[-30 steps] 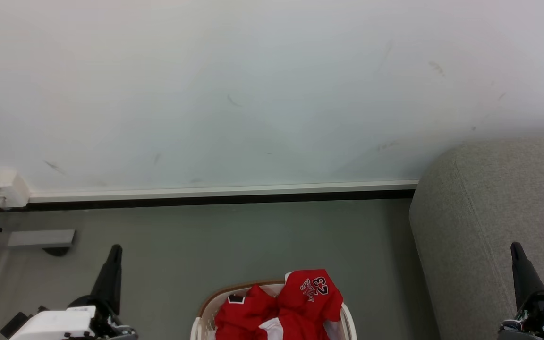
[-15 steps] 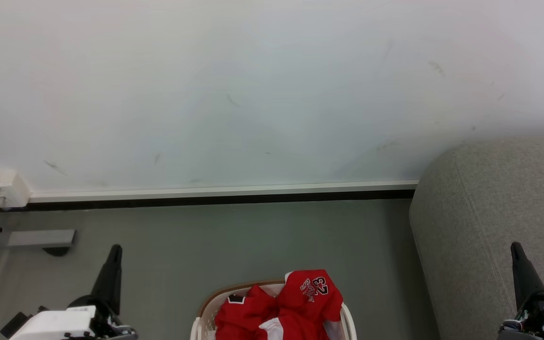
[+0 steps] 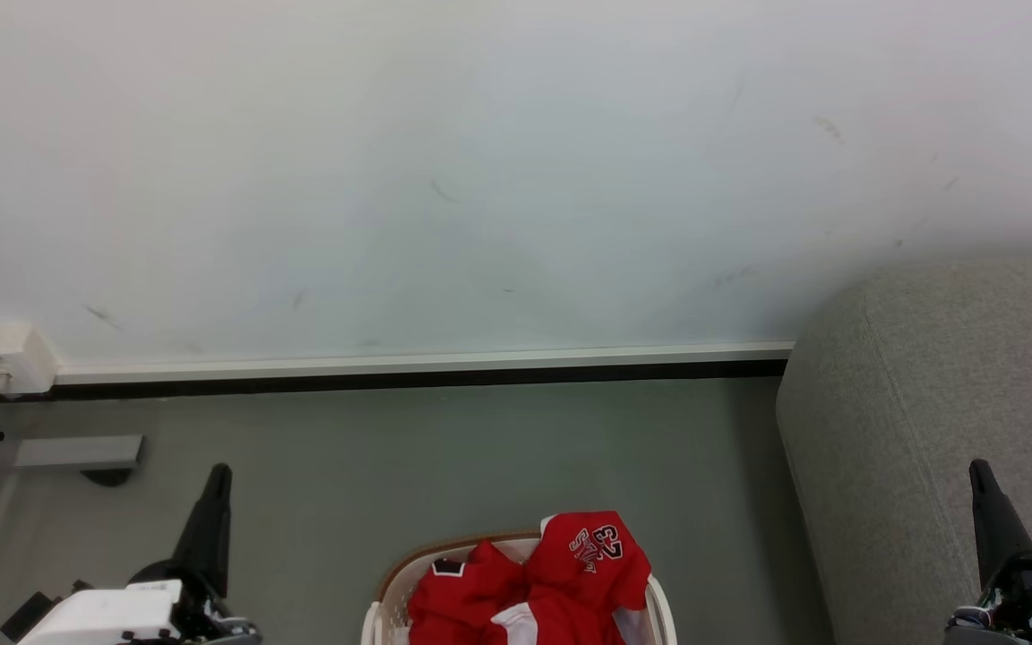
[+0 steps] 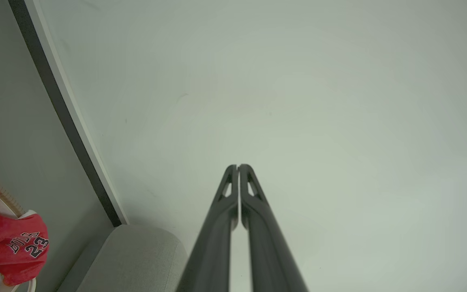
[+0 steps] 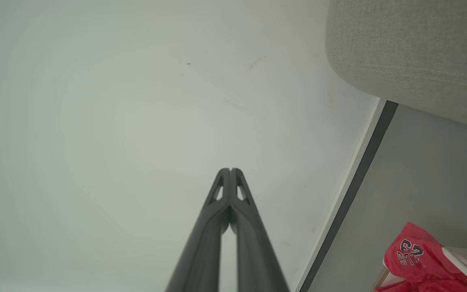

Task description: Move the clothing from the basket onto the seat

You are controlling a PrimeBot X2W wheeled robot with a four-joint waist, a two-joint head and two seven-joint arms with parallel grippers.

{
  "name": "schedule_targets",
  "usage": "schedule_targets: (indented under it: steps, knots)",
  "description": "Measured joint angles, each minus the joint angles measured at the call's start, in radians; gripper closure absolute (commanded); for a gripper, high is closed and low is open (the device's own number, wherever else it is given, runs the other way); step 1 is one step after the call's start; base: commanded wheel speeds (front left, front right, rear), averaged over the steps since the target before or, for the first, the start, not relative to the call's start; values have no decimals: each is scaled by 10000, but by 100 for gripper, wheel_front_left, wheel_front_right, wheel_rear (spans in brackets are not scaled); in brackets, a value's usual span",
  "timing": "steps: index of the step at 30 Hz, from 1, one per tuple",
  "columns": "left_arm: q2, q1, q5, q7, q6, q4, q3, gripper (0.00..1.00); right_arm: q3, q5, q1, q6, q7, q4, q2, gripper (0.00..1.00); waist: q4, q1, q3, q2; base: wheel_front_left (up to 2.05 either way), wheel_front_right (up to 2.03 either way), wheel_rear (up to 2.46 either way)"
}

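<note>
The left gripper has its two dark fingers pressed together along their length, tips touching, and nothing is between them. The right gripper is the same: fully closed and empty. Both point toward the pale wall. In the head view the left one is low at the left and the right one low at the right, seen against the seat. Between the two grippers, well apart from each, the basket stands on the grey floor. The clothing lies inside it in a red heap — the jersey with number 23 hangs over the rim on the side toward the seat. The seat rises near the basket, to its right — its rounded corner is toward the wall.
</note>
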Motion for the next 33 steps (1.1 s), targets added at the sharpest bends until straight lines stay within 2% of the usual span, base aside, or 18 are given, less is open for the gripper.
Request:
schedule_targets:
  steps: [26,27,33]
  knots:
    - [0,0,0,0,0,0,0,100,6,8,0,0,-13,0,-4,100,0,0,0,0,0,0,0]
    - [0,1,0,0,0,4,0,0,6,8,0,0,-13,2,-4,0,0,0,0,0,0,0,0]
    - [-104,347,35,-109,29,395,-105,0,111,-107,389,0,-15,322,295,0,0,0,4,0,0,0,0]
